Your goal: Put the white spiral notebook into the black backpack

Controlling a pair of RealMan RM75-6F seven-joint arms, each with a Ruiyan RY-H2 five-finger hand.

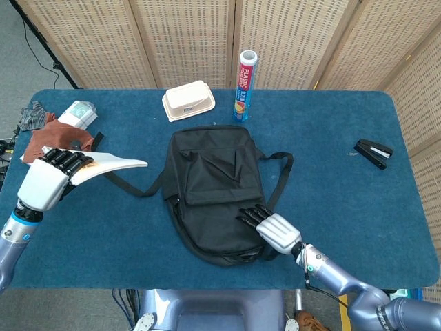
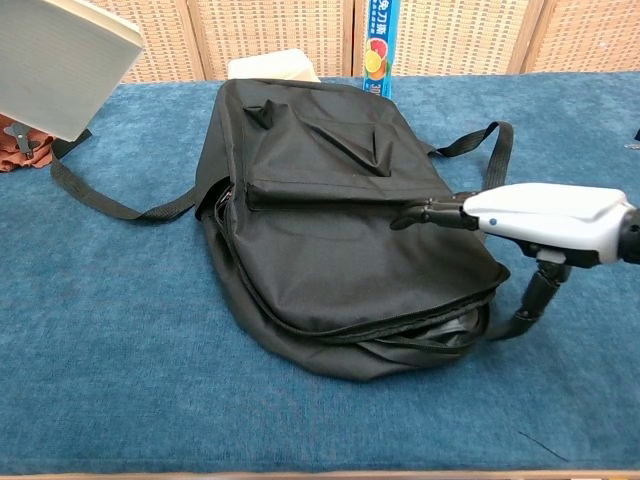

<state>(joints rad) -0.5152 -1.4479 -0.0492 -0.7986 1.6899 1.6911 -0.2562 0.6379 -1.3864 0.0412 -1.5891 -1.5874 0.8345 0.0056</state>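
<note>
The black backpack (image 1: 213, 193) lies flat in the middle of the blue table, its zipper gaping along the near edge (image 2: 400, 335). My left hand (image 1: 52, 176) holds the white spiral notebook (image 1: 110, 165) in the air at the table's left side, clear of the bag; in the chest view the notebook (image 2: 55, 55) fills the top left corner. My right hand (image 1: 272, 227) rests on the backpack's near right part with fingers stretched out flat, and the chest view shows this right hand (image 2: 520, 220) lying over the bag's upper flap, holding nothing.
A beige lunch box (image 1: 188, 101) and an upright blue tube (image 1: 244, 86) stand behind the backpack. A black stapler (image 1: 373, 152) lies at the right. A brown cloth (image 1: 52, 134) with a rolled item lies at the far left. Backpack straps (image 1: 131, 186) trail left and right.
</note>
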